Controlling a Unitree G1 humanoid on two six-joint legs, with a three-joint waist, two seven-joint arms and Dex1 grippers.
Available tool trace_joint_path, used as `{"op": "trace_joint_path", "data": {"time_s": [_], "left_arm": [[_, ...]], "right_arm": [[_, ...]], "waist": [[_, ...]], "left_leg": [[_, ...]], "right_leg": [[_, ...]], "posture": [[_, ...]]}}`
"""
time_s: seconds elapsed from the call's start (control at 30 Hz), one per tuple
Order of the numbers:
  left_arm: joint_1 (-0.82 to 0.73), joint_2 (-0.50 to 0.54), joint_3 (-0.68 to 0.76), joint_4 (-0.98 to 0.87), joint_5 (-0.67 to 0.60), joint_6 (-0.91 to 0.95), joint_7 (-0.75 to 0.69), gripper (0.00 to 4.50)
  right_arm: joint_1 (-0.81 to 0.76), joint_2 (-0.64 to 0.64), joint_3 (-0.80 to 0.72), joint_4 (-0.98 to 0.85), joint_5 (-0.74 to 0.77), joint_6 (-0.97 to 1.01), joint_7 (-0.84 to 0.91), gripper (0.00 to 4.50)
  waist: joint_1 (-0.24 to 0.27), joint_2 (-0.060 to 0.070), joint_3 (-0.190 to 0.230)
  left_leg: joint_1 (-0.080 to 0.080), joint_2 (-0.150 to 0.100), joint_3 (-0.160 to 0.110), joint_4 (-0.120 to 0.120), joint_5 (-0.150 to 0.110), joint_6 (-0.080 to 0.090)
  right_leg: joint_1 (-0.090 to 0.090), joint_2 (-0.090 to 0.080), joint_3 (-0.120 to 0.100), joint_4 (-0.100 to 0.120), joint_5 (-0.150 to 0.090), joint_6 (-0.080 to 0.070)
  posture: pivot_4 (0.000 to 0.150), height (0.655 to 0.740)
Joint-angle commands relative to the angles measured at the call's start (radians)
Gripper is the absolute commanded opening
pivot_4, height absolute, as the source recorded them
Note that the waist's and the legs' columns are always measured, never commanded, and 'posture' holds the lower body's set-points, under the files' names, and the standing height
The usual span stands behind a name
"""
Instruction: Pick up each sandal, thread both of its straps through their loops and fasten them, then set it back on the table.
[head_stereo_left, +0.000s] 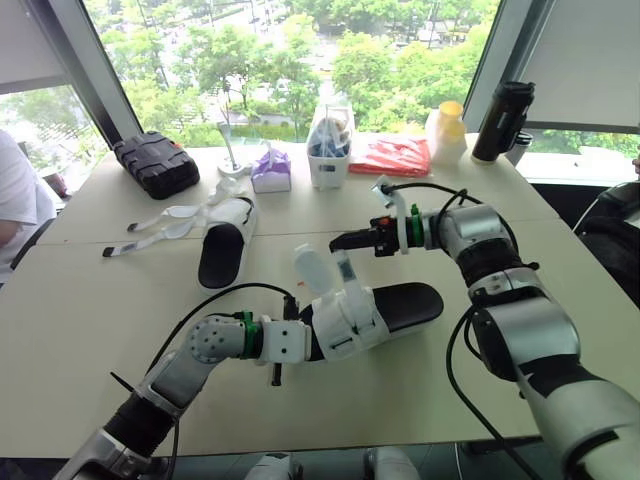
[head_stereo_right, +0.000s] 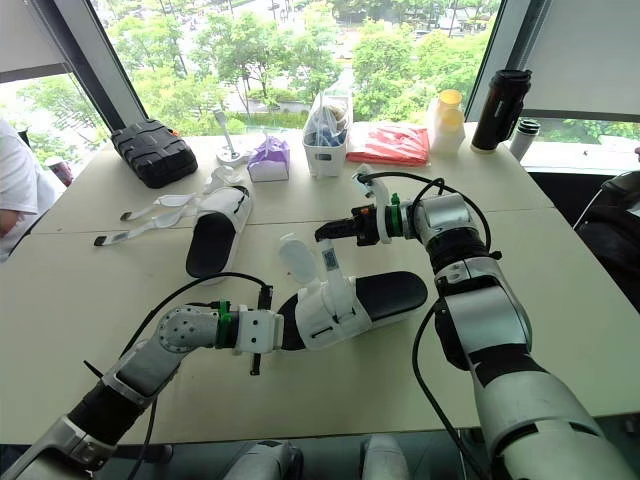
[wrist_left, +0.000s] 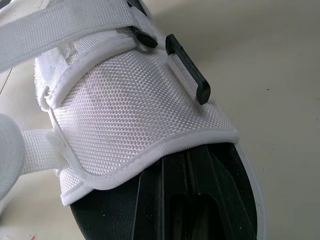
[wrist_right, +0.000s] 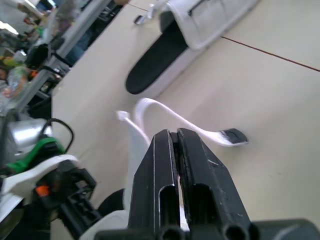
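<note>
As right tool (head_stereo_left: 336, 243) pinches, seemingly, sandal strap (head_stereo_left: 347, 272)

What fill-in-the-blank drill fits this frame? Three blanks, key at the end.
1. The right hand is shut on a white ____ rising from the near sandal.
2. The far sandal lies on the table with its straps spread out and ____.
3. The black bottle stands at the table's far ____ corner.
Missing words: strap; unfastened; right.
</note>
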Motion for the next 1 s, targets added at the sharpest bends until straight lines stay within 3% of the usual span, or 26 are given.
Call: {"op": "trace_joint_path", "data": {"time_s": [0.03, 0.23, 0.5, 0.6, 0.8, 1.0], "left_arm": [[0.063, 0.018, -0.083, 0.095, 0.092, 0.055, -0.026, 0.00], [0.076, 0.024, -0.079, 0.077, 0.094, 0.061, -0.021, 0.00], [0.079, 0.025, -0.076, 0.073, 0.092, 0.064, -0.016, 0.00], [0.072, 0.020, -0.076, 0.078, 0.091, 0.064, -0.016, 0.00], [0.067, 0.020, -0.073, 0.081, 0.090, 0.065, -0.017, 0.00], [0.066, 0.020, -0.072, 0.083, 0.088, 0.065, -0.018, 0.00]], "right_arm": [[-0.053, 0.015, 0.001, 0.046, -0.034, -0.080, 0.001, 0.06], [0.008, 0.024, 0.059, 0.073, -0.129, -0.231, -0.004, 0.06], [0.125, 0.001, 0.158, -0.022, -0.223, -0.330, 0.074, 0.06], [0.181, -0.011, 0.181, -0.068, -0.256, -0.400, 0.051, 1.04], [0.219, -0.023, 0.153, -0.098, -0.276, -0.561, -0.033, 3.93], [0.150, 0.003, 0.038, -0.060, -0.216, -0.569, -0.127, 3.93]], "waist": [[-0.001, 0.000, 0.000], [-0.005, 0.004, -0.005], [-0.015, 0.004, -0.012], [-0.013, 0.003, -0.017], [-0.015, 0.004, -0.019], [-0.016, 0.004, -0.019]], "left_leg": [[0.000, 0.000, 0.000, 0.000, 0.000, 0.000], [0.000, 0.000, 0.000, 0.000, 0.000, 0.000], [0.001, 0.000, 0.000, -0.001, 0.000, 0.000], [0.001, 0.000, -0.001, -0.002, 0.000, 0.000], [0.001, 0.000, -0.001, -0.003, -0.001, 0.001], [0.002, 0.000, -0.001, -0.003, -0.001, 0.001]], "right_leg": [[0.000, 0.000, 0.000, 0.000, 0.000, 0.000], [0.000, 0.000, 0.000, 0.000, 0.000, 0.000], [0.001, 0.000, 0.000, 0.000, 0.000, 0.000], [0.001, 0.000, 0.000, 0.000, 0.000, 0.000], [0.001, 0.000, 0.000, -0.001, 0.000, 0.000], [0.001, 0.000, 0.000, -0.001, 0.000, 0.000]], "posture": [[0.150, 0.7400], [0.150, 0.7400], [0.150, 0.7400], [0.150, 0.7400], [0.150, 0.7400], [0.150, 0.7400]]}}
